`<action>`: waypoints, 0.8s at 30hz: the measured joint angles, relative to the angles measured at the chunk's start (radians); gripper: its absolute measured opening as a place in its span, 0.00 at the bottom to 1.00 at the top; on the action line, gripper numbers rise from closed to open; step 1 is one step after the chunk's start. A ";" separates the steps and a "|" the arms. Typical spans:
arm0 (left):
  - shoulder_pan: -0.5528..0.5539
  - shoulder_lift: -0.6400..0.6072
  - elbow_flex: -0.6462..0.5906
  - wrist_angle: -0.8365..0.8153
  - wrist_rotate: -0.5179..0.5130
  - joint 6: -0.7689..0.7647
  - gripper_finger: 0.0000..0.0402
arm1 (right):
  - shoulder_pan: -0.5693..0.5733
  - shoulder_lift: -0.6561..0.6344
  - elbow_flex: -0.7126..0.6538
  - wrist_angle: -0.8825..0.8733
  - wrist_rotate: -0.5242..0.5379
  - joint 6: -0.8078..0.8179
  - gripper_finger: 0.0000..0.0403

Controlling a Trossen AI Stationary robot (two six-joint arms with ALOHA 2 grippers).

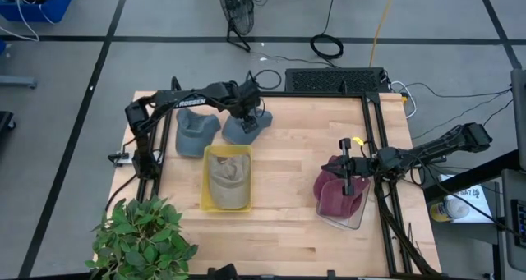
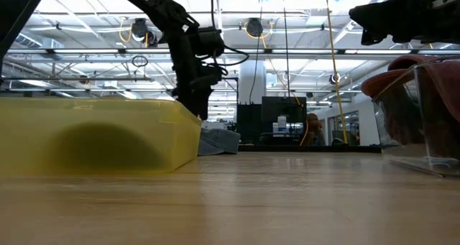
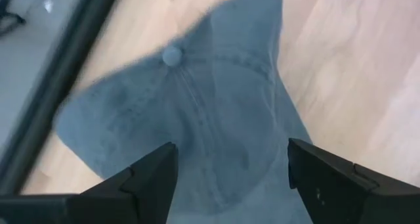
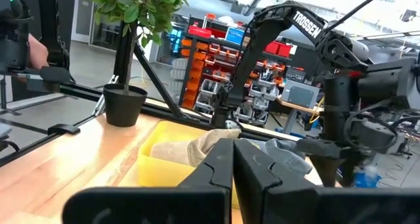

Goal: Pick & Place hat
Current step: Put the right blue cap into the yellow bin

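Pale wooden table (image 1: 279, 198) carries it all. Left tool (image 1: 243, 116) hangs spread wide directly over a blue hat (image 3: 197, 125), which lies flat beneath it, crown button just ahead of the fingertips. Best to drop straight down and pinch a fold of fabric near the crown. Further right, the right tool (image 1: 352, 169) waits, pressed together, above a maroon hat (image 1: 337, 194) in a clear bin (image 1: 355, 221).

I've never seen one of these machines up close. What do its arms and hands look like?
Two slim black jointed arms with white lettering on their links and black cables trailing off. The left hand and the right hand each end in two flat, dark, blocky fingers.
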 joint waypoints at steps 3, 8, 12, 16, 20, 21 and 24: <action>0.000 0.014 0.000 0.000 0.003 -0.011 0.69 | 0.000 0.000 0.000 -0.001 0.000 0.000 0.00; -0.001 0.063 -0.001 0.003 0.007 -0.005 0.65 | 0.000 0.000 0.000 -0.010 -0.001 0.000 0.00; -0.001 0.114 -0.001 0.012 0.004 0.008 0.67 | 0.000 0.000 0.000 -0.011 -0.001 0.000 0.00; 0.001 0.146 0.002 0.028 0.001 0.004 0.68 | 0.000 0.000 0.000 -0.010 0.000 -0.001 0.00; 0.000 0.153 0.002 0.034 -0.001 -0.007 0.56 | 0.000 0.000 0.000 -0.004 0.000 -0.008 0.00; -0.001 0.151 0.001 0.034 0.000 -0.007 0.51 | 0.000 0.000 0.000 0.000 0.000 -0.010 0.00; -0.002 0.138 0.000 0.042 0.003 0.007 0.29 | 0.000 0.000 0.000 0.006 0.000 -0.028 0.00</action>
